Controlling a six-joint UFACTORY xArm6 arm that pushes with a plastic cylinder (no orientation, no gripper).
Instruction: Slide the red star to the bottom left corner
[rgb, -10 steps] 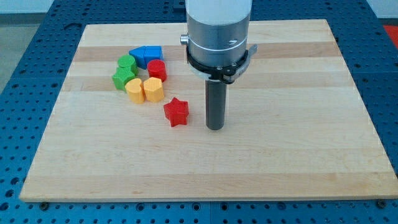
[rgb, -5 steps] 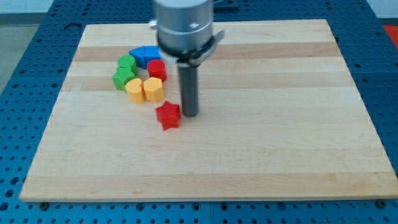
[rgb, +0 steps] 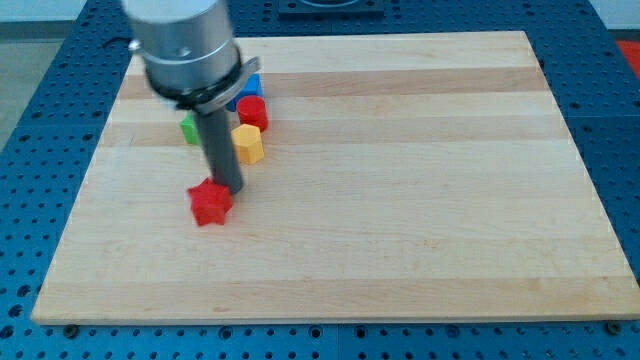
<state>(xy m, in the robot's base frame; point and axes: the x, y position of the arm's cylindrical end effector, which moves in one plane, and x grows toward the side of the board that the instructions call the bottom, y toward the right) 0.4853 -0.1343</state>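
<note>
The red star (rgb: 210, 204) lies on the wooden board (rgb: 400, 200), left of centre and below the cluster of blocks. My tip (rgb: 228, 189) is at the star's upper right edge, touching it. The rod rises from there to the arm's grey body at the view's top left, which hides part of the cluster.
Above the star sit a yellow block (rgb: 247, 144), a red cylinder (rgb: 252, 111), a blue block (rgb: 250, 86) and a green block (rgb: 187, 128), partly hidden by the rod. The board's bottom left corner (rgb: 45, 310) lies down and left of the star.
My tip has swept left across the board, reaching the red star and pushing it left and down. The arm now covers some blocks of the cluster.
</note>
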